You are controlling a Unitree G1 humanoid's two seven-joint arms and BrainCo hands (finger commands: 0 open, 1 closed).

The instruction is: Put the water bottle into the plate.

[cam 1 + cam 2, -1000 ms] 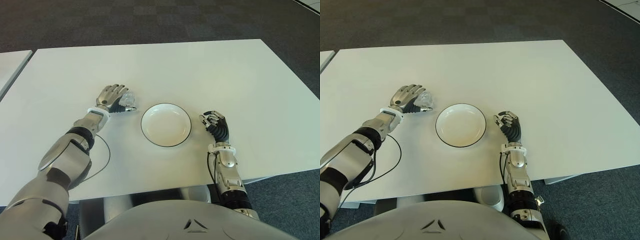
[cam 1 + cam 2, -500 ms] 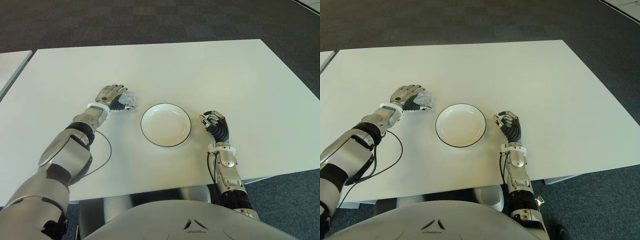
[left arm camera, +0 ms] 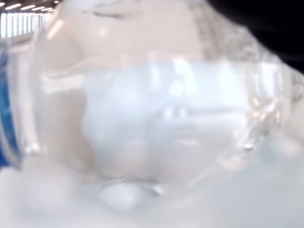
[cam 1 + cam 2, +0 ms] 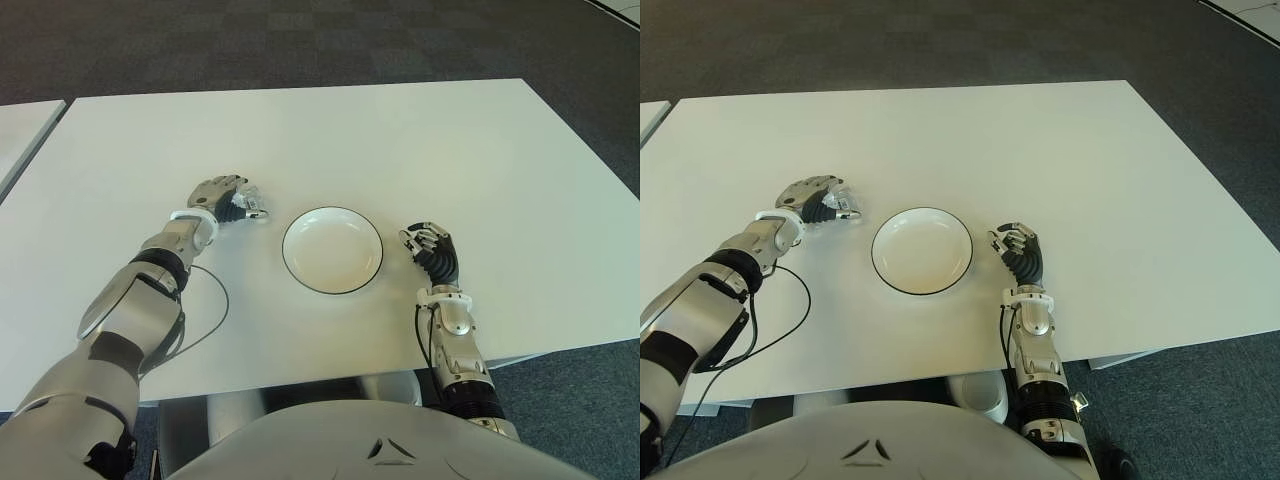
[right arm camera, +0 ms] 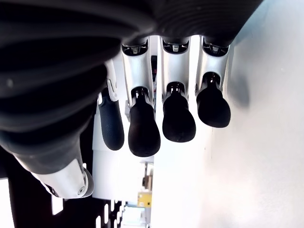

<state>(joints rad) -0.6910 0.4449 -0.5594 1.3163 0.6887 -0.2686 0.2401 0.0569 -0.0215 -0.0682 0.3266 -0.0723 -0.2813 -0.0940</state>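
Left hand (image 4: 222, 196), fingers still spread, is at a clear, crinkled water bottle (image 4: 252, 204) with blue cap, left of plate (image 4: 331, 249). Right hand (image 4: 432, 250), fingers curled and empty, shows right of plate.

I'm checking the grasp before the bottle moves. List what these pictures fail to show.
- Water bottle: in the eye views the left hand covers most of it; its cap and full length are hidden.
- Left wrist view: the bottle fills the picture, blurred, so no fingers show.
- Contact between bottle and table: hidden under the hand.
- Right hand, right of the plate: whether it touches the table cannot be told.
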